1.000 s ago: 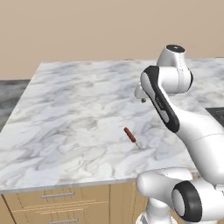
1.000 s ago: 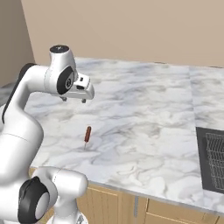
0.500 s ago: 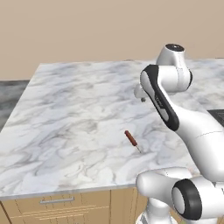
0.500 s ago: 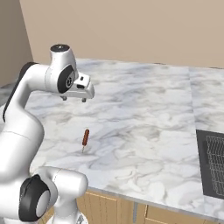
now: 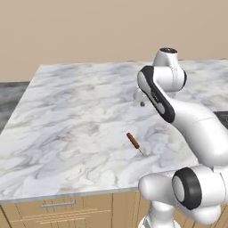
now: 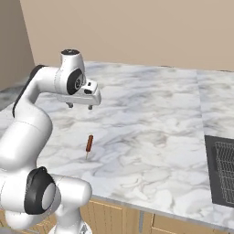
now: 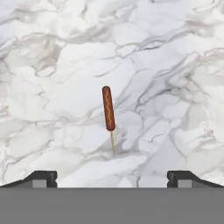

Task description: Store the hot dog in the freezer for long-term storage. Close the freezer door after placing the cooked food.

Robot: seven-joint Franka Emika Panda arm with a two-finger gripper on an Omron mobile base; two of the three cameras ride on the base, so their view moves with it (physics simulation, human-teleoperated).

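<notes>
Pincer [image 6: 79,106] spread wide and empty, hovering above the marble surface [image 5: 67,111]. Hot dog [image 7: 108,107] lying flat below and just ahead, on a thin stick. Probably light, soft, a bit slick; best pinched across the sausage's middle, not the fragile stick.

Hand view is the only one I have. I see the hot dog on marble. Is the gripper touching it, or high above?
Observer: High above. In the right base view the gripper hangs over the counter, apart from the hot dog.
Operator: Is anything else on that counter?
Observer: A dark wire rack sits at its right edge, far from the hot dog.
Operator: Are the fingers open?
Observer: Yes, wide open, holding nothing.
</notes>
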